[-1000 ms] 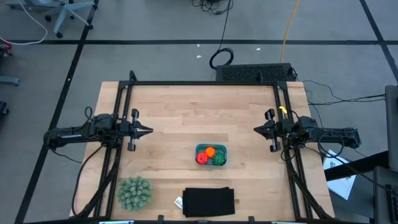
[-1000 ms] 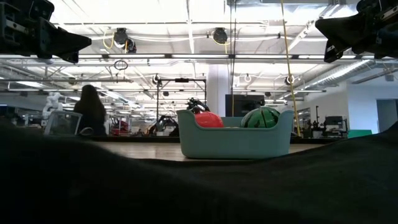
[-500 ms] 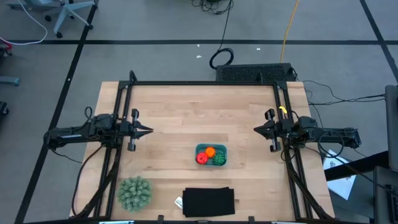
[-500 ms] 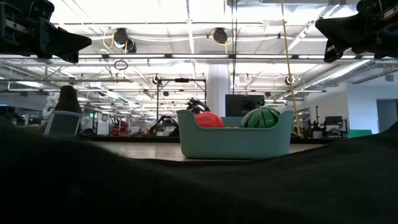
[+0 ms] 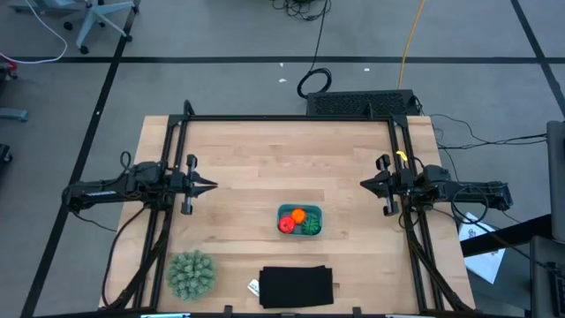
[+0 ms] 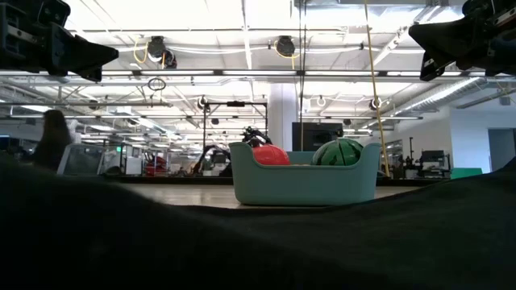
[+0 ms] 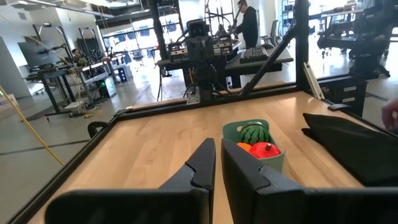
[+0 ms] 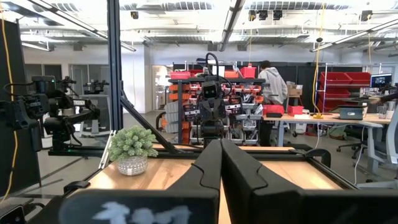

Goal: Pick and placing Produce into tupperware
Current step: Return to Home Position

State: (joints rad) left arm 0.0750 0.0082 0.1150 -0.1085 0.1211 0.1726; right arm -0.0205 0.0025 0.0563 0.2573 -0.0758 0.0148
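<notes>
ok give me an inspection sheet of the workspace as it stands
surface: wooden table with black frame rails.
job's things: tupperware holds the red fruit, orange ball and striped green ball.
clutter: potted plant and black rectangle near one table edge, apart from the tupperware.
grippers: left gripper and right gripper shut, empty, raised at opposite sides.
cables: yellow cable and black coil on the floor beyond the table.
surroundings: a person far behind the table.
</notes>
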